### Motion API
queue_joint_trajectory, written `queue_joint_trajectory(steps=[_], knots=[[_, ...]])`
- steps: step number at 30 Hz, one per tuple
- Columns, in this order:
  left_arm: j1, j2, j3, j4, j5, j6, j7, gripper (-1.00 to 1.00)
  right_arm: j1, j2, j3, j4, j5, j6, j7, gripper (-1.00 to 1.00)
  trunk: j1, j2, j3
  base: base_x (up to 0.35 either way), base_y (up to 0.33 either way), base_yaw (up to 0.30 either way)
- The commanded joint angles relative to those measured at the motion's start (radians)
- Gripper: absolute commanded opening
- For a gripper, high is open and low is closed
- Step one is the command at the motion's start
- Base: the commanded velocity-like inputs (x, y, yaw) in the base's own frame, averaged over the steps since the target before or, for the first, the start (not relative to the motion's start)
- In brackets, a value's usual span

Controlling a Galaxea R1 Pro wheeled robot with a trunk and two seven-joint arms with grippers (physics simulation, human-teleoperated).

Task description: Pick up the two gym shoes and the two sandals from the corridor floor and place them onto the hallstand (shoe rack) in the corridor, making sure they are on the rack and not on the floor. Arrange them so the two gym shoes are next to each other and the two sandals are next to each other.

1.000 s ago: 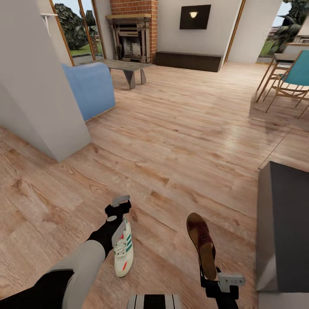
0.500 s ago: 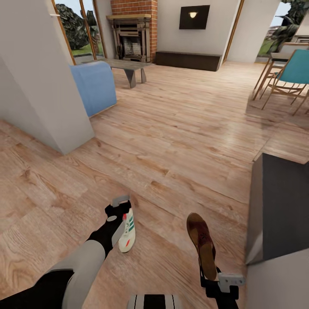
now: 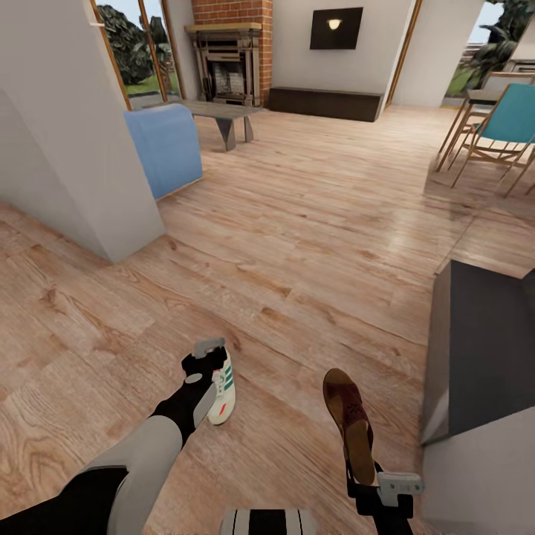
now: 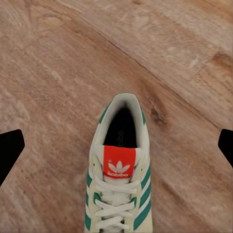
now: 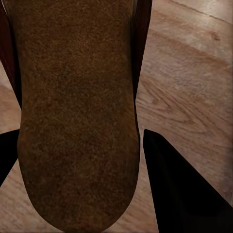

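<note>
Lower centre of the head view: gym shoe on the floor under the left fingers, which stand wide apart in the wrist view. Lower right: sandal clamped heel-first between the right fingers, above the corridor floor.

My head camera looks forward and down from high over the corridor floor, far into the room. My left wrist camera looks close down onto the gym shoe and planks; the right sits almost against the sandal. Head shares both shoes.
</note>
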Motion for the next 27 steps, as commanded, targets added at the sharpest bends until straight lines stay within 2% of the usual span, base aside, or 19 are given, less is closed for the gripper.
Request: queue_joint_trajectory(steps=[1,27], knots=[[0.000,0.000,0.000,0.000,0.000,0.000,0.000,1.00,0.000,0.000,0.000,0.000,-0.003,-0.001,0.002,-1.00,0.000,0.000,-0.001,-0.018,0.000,0.000],[0.000,0.000,0.001,0.000,0.000,0.001,0.000,1.00,0.000,0.000,0.000,0.000,-0.003,-0.001,0.001,-1.00,0.000,0.000,-0.031,-0.004,0.000,0.000]])
